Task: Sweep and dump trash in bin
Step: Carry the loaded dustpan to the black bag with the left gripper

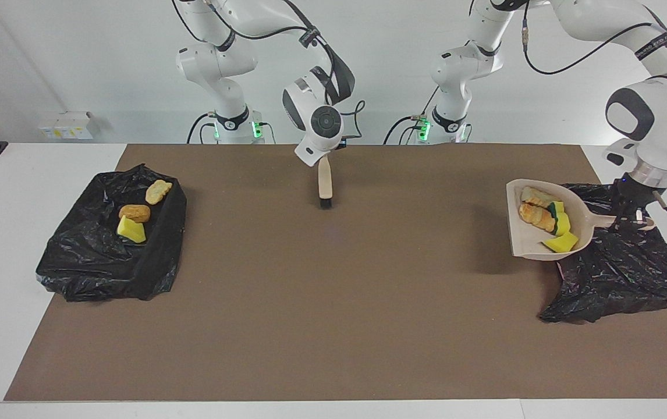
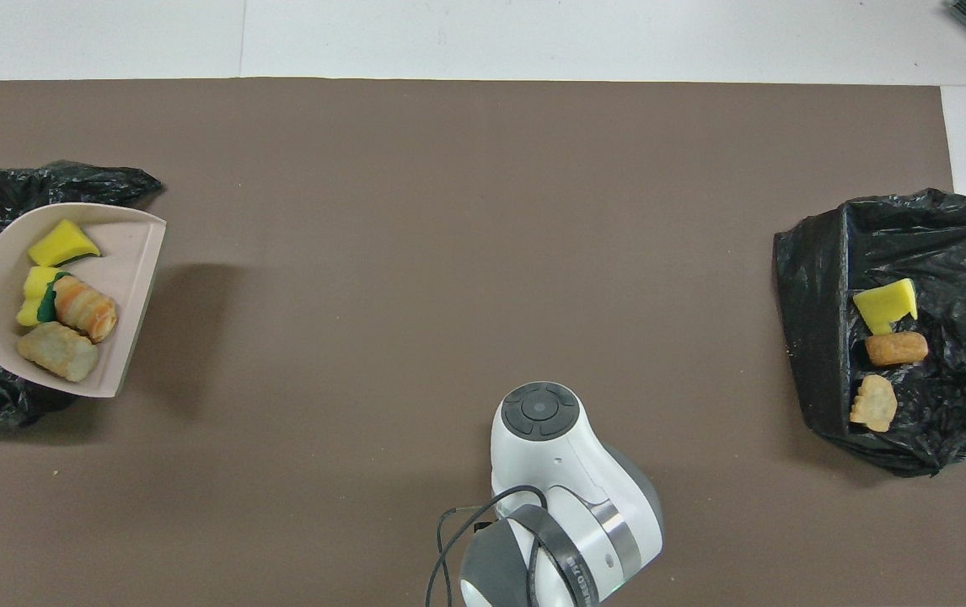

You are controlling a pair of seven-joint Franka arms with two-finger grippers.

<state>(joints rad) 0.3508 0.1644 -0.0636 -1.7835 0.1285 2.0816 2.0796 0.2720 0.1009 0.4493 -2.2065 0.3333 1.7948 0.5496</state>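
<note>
My left gripper (image 1: 631, 216) is shut on the handle of the beige dustpan (image 1: 518, 247), which it holds raised and tilted over the edge of a black bag-lined bin (image 1: 630, 279) at the left arm's end. The pan (image 2: 133, 253) carries trash: two yellow sponge chunks (image 2: 61, 244) and two bread lumps (image 2: 85, 308). My right gripper (image 1: 325, 158) is shut on the beige brush (image 1: 325, 183), which hangs bristles-down over the mat close to the robots. In the overhead view the right arm hides the brush, and the left gripper is out of view.
A second black bag-lined bin (image 1: 95, 262) sits at the right arm's end of the table. It holds a yellow sponge (image 1: 131, 230) and two bread lumps (image 1: 134, 213). It also shows in the overhead view (image 2: 955, 253). A brown mat (image 1: 333, 302) covers the table.
</note>
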